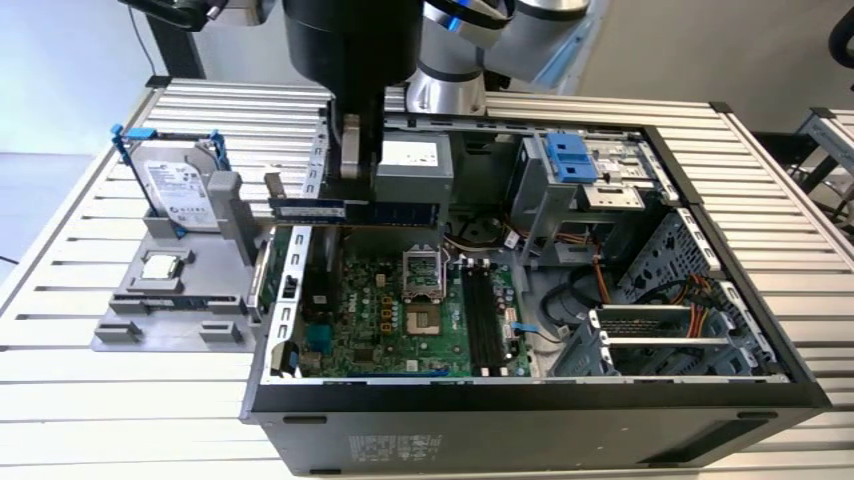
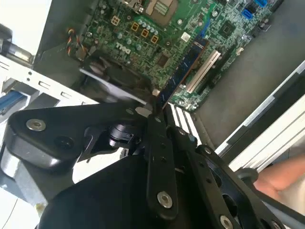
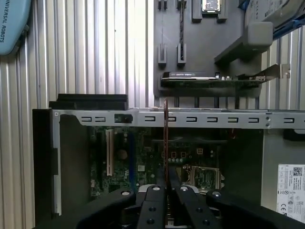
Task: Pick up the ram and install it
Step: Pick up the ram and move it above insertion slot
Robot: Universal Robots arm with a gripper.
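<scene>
**Blue memory stick (image 3: 165, 138) pinched over the open case**

The black jaws are drawn narrow, clamped on the stick's two flat faces at about mid-length. In the first wrist view it stands edge-on between them. It should be light, stiff and thin, but fragile at the chips and contact edge, so a hold on the faces with the contacts left free suits it. In the exterior view it hangs level over the computer case (image 1: 534, 400), at 11 o'clock from the motherboard (image 1: 387, 310). The memory slots (image 1: 483, 315) lie toward 4 o'clock from the stick.

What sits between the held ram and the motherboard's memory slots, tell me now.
In the exterior view, the processor socket lies between the ram, clamped in the gripper, and the memory slots.
</scene>
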